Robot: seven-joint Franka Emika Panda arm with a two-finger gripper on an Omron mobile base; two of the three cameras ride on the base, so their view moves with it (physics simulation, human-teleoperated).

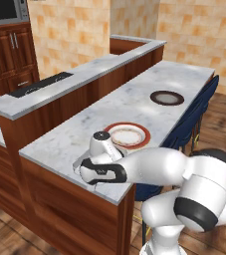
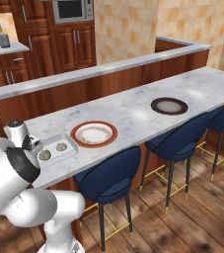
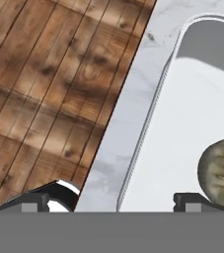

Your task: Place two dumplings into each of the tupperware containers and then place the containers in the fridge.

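Observation:
The white tupperware container (image 2: 59, 148) lies at the near left end of the marble counter (image 2: 133, 111), holding two greyish dumplings (image 2: 45, 154) (image 2: 61, 147). My gripper (image 2: 35, 146) hangs low at its left end. In the hand view the gripper (image 3: 116, 201) is open and straddles the container's rim (image 3: 148, 128). One fingertip (image 3: 34, 200) is outside, over the counter edge. The other fingertip (image 3: 192, 199) is inside the tray, close to a dumpling (image 3: 222, 170). The dark grey container, the other dumplings and the fridge are out of view.
A red-rimmed plate (image 2: 93, 134) sits just right of the container, and a dark brown-rimmed plate (image 2: 168, 105) lies farther along. Blue stools (image 2: 111, 180) line the counter's front. A raised ledge (image 2: 108, 69) runs behind it. Wooden floor (image 3: 44, 89) lies past the counter's end.

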